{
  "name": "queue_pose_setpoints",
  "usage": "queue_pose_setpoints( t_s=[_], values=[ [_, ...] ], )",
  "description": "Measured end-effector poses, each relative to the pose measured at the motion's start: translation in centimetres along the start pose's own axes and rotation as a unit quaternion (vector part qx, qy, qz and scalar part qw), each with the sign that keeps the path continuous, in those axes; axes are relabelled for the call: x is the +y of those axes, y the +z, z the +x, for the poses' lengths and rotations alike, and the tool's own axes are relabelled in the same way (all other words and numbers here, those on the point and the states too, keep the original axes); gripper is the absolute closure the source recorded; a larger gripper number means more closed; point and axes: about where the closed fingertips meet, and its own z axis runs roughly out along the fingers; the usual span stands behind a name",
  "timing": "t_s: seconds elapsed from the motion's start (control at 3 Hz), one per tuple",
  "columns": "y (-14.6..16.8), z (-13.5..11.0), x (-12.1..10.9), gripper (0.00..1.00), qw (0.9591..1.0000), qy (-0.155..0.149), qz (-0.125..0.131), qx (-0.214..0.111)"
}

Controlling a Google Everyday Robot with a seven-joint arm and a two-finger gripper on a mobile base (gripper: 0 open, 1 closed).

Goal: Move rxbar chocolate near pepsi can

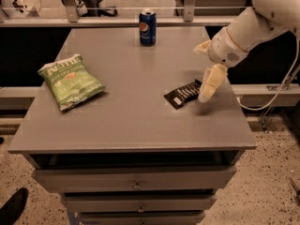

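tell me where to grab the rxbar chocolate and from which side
Take the rxbar chocolate across its narrow width, about mid-length, coming straight down from above. It lies flat on the table, so a side approach would probably find no edge to catch, and its long axis runs diagonally. The gripper hangs over its right end.

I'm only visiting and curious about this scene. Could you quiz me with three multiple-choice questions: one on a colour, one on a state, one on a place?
1. The chip bag is: A green; B red; C blue.
2. The pepsi can is: A tipped over; B crushed; C upright.
3. The gripper is: A over the chip bag; B beside the pepsi can; C at the right end of the rxbar chocolate.
Answers: 1 A, its wrapper is green. 2 C, it stands on its base. 3 C, it hangs by the bar.
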Motion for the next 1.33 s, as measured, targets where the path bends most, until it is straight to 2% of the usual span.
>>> queue_pose_setpoints(
  t_s=[0.33,0.67,1.33],
  values=[
    [1.3,1.3,0.5,0.0,0.9995,-0.007,-0.025,0.02],
    [2.1,2.2,1.0,0.18,0.999,-0.006,-0.035,0.027],
    [2.6,2.2,1.1,0.64,0.9989,-0.004,-0.037,0.03]
  ],
)
